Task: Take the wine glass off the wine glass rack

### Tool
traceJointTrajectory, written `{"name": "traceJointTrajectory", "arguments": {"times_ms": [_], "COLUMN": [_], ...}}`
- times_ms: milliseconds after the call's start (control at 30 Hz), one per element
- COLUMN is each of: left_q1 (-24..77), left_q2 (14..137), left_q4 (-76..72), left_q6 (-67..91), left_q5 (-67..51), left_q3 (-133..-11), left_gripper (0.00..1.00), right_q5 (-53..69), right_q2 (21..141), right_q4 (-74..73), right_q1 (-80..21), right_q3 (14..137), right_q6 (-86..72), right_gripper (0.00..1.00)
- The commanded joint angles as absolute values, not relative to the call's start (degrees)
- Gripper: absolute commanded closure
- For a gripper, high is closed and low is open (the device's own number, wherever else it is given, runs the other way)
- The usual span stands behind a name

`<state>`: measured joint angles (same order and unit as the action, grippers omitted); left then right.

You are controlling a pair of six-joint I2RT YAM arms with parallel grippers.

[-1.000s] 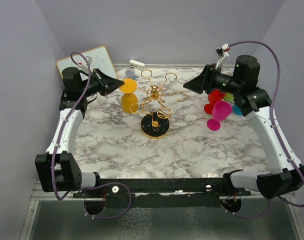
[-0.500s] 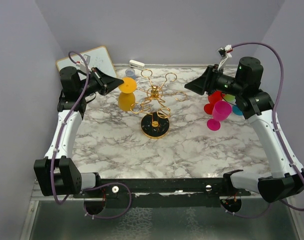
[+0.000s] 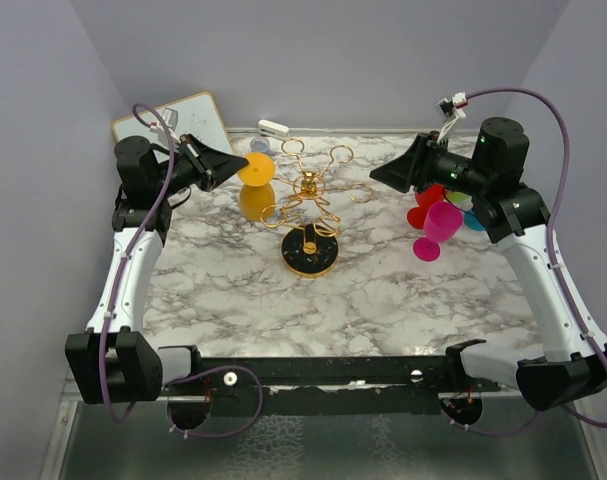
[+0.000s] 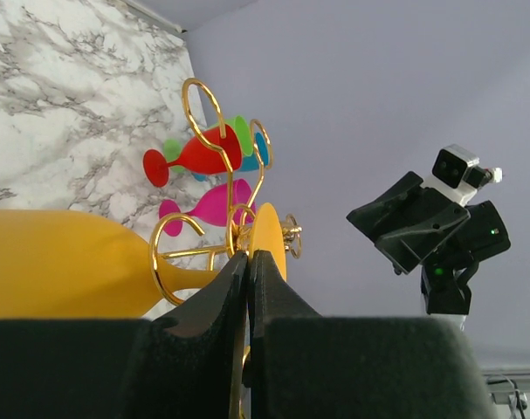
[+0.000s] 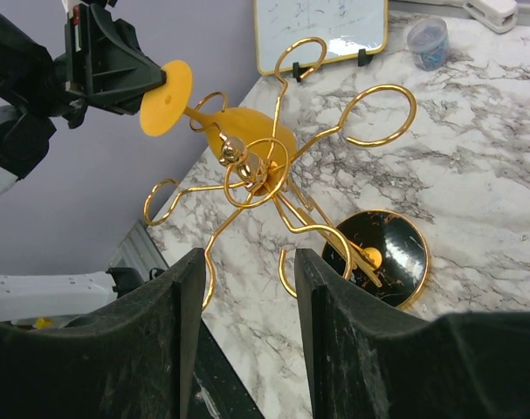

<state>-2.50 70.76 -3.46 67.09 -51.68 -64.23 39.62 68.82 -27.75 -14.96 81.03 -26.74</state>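
Observation:
The yellow wine glass (image 3: 256, 203) hangs tilted on the left side of the gold wine glass rack (image 3: 310, 200). Its stem passes through a ring-ended arm (image 4: 173, 253), with the bowl (image 4: 64, 262) below. My left gripper (image 3: 233, 165) is shut on the glass's flat round foot (image 4: 269, 240), seen edge-on between the closed fingers (image 4: 221, 305). My right gripper (image 3: 375, 178) hangs open to the right of the rack, holding nothing. In its wrist view the rack (image 5: 265, 170) and its black base (image 5: 382, 253) lie beyond the spread fingers (image 5: 182, 297).
Red, pink, green and blue wine glasses (image 3: 438, 220) stand together on the marble table under the right arm. A small whiteboard (image 3: 173, 122), a blue cup (image 3: 260, 146) and a white object (image 3: 273, 128) stand along the back edge.
Both arms have shifted slightly outward at their upper links. The yellow glass stays in the rack's ring with its foot in my left gripper.

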Motion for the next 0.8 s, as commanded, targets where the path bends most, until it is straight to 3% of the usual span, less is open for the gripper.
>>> {"name": "traceJointTrajectory", "arguments": {"times_ms": [0,433,767], "left_q1": [-1.02,3.74,4.21], "left_q2": [69.79,76.37,82.28], "left_q4": [-6.80,-6.11,2.81], "left_q6": [68.55,66.23,58.70], "left_q5": [-52.88,-49.99,-46.06], "left_q3": [-64.59,-69.62,-78.96], "left_gripper": [1.00,1.00,1.00], "right_q5": [38.67,38.75,38.94], "right_q2": [67.61,67.41,67.81], "right_q4": [-25.42,-25.15,-25.01], "right_q1": [-15.29,-15.29,-15.29], "right_q3": [80.27,79.83,80.13], "right_q6": [-27.50,-27.82,-27.77], "right_gripper": [0.55,0.55,0.55]}}
